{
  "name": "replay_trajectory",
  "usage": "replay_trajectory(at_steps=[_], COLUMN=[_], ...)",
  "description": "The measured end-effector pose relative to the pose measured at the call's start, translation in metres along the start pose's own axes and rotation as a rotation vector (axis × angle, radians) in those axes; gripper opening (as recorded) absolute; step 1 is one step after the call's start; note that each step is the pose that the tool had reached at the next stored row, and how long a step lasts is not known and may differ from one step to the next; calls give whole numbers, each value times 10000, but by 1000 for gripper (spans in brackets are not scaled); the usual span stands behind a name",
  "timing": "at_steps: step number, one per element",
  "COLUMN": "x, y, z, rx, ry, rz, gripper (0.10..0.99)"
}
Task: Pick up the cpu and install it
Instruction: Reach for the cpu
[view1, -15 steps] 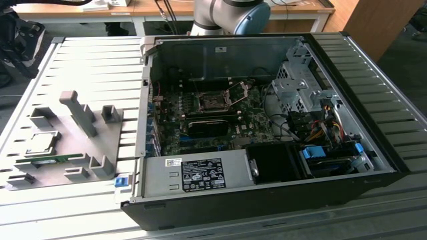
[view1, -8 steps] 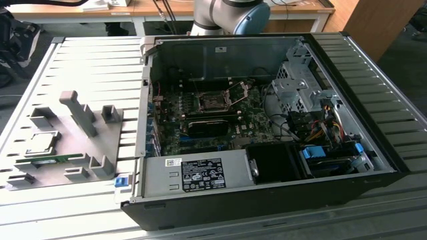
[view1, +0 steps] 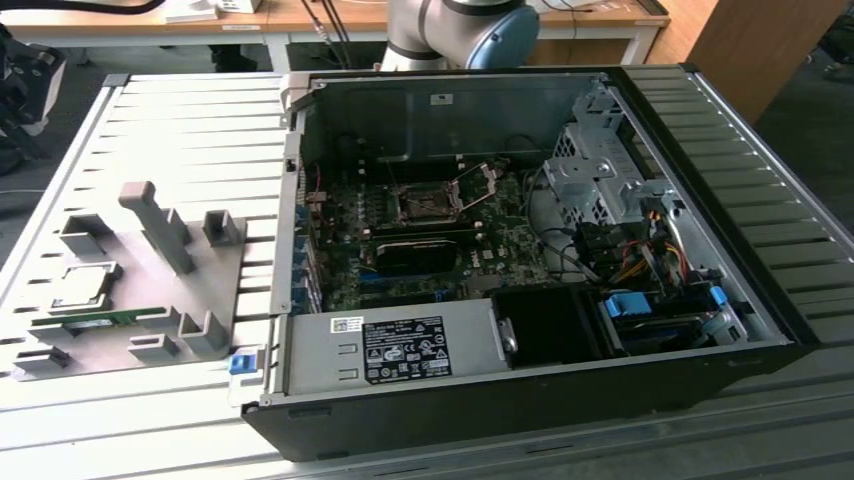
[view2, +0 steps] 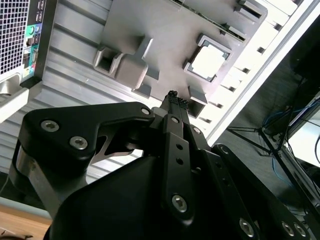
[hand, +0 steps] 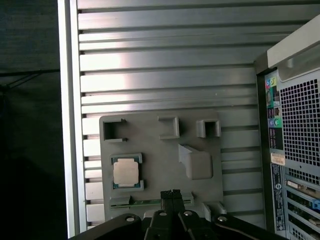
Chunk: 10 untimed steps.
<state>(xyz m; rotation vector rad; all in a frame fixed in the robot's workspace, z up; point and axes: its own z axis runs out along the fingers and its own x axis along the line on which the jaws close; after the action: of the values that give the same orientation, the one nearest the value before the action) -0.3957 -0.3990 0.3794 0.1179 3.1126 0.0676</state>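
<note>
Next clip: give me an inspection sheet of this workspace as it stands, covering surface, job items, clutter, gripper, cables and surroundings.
Surface: ribbed metal table, carrying a grey fixture plate and an open computer case.
Job's things: the cpu lies flat in its pocket on the fixture plate, not yet picked up; the motherboard socket inside the case looks open.
Clutter: a green circuit strip lies in a slot on the plate, beside the cpu.
Gripper: the gripper is shut, holds nothing, and hangs above the plate, apart from the cpu.
Cables: coloured cables inside the case, at the exterior view's right.
Surroundings: a wooden desk behind the table.
</note>
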Motion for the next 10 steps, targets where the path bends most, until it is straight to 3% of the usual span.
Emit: replay_trajectory(at_steps=[5,10], x=[95,243], y=[-7,-18], z=[1,1], rx=[-1,-1], ry=[-1,-2], rz=[1,1], gripper=[106,106])
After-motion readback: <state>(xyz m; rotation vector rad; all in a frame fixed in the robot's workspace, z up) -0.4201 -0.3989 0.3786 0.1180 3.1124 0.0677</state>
